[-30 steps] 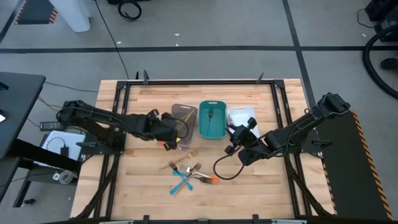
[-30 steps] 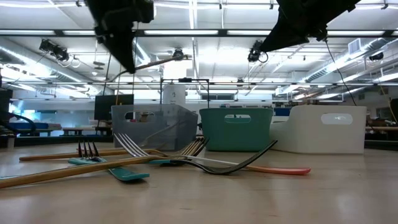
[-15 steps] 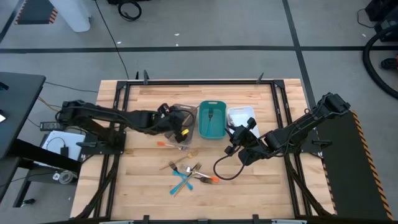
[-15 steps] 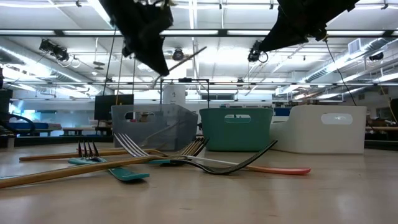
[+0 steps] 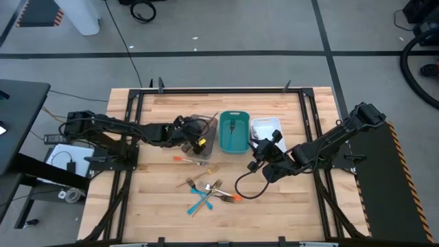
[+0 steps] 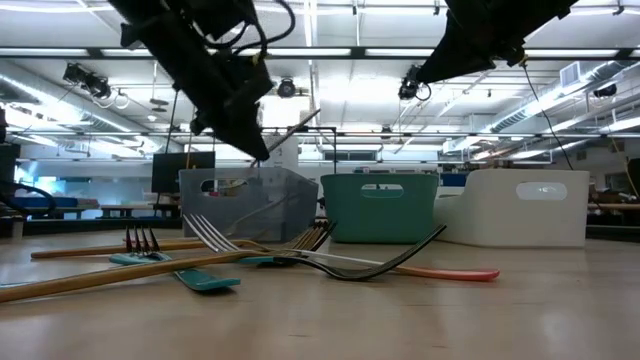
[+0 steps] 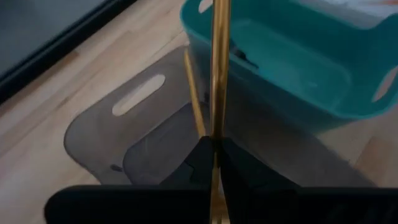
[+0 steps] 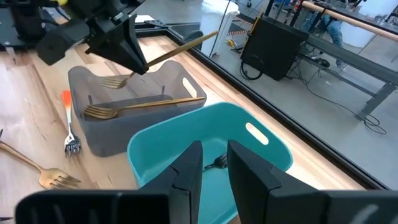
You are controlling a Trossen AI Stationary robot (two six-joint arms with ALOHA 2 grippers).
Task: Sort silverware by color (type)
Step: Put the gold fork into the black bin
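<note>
One gold utensil (image 8: 180,45) sits clamped in the left gripper (image 5: 199,143) above the grey tray (image 8: 99,127); right gripper (image 5: 259,155) empty, fingers apart.

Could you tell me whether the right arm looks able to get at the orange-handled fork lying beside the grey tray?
Probably not easily: the orange-handled fork lies just in front of the grey tray, near the left hand holding a gold utensil. The right hand hovers by the white tray.
</note>
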